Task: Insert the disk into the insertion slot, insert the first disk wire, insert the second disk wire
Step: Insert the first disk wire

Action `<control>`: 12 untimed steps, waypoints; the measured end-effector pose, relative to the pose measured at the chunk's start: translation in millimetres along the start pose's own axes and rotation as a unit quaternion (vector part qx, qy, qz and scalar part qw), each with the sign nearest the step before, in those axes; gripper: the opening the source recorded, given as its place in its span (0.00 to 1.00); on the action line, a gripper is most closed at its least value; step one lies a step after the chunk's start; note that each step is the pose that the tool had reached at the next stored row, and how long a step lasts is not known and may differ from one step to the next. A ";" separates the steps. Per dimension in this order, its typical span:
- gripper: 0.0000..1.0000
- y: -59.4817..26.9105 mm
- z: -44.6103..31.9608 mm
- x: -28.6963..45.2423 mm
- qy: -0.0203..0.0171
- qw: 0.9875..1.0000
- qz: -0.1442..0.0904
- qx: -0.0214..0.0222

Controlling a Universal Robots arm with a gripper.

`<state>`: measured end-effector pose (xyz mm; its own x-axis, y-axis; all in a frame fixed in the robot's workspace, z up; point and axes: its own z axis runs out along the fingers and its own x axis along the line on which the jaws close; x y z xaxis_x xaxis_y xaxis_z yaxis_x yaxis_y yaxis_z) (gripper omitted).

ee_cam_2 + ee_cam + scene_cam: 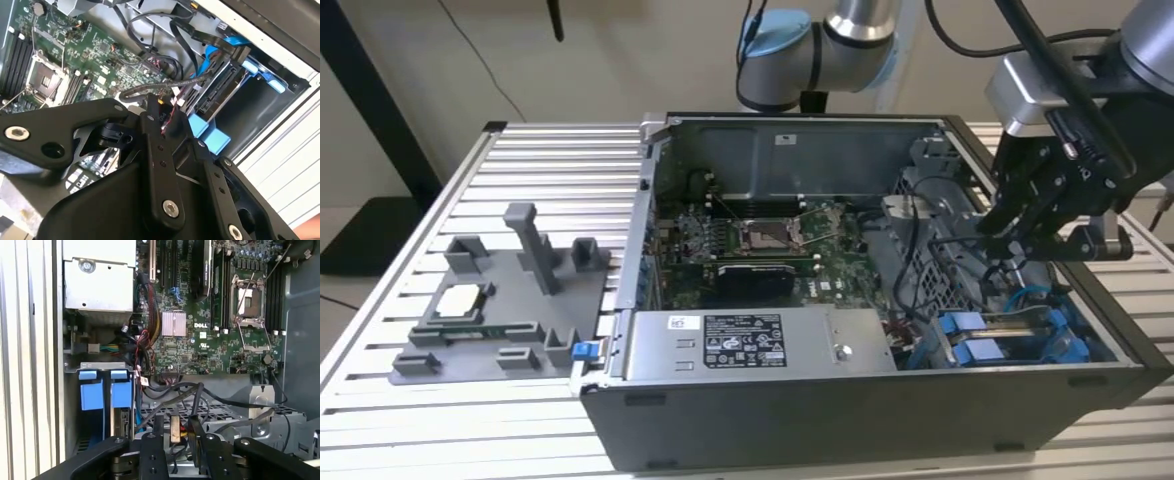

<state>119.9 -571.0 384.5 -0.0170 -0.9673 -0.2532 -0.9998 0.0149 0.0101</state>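
1. While the arm reaches into the open computer case [854,410] from the exterior view's right, the gripper [1003,240] hangs low over the corner that holds the drive cage.
2. Its fingers [159,435] are open around the plug of a disk wire [175,429], a pale plug trailing red, yellow and black leads. It is seen between the two black tips in the first wrist view.
3. The disk [222,87] sits in the insertion slot [121,390], with its dark rear edge turned toward the gripper and blue carrier plastic around it.
4. Plug and disk are near each other but apart — the plug is not seated in the disk.
5. Further into the case lies the green motherboard [200,347] with its silver-framed processor socket [767,235].
6. A long grey metal box [747,345] with a black-and-white sticker lies along the near wall — just beside the cage.
7. Outside the case, on the slatted table [400,425], a grey fixture [507,300] stands well apart on the exterior view's left.
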 end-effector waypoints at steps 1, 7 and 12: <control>1.00 0.0 0.3 0.1 0.000 1.000 0.000 0.000; 1.00 1.8 2.4 0.8 -0.001 1.000 -0.001 0.002; 1.00 2.3 2.5 0.8 -0.012 1.000 -0.001 0.002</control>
<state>117.6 -571.1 381.9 -0.0160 -0.9608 -0.2767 -0.9999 0.0148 0.0065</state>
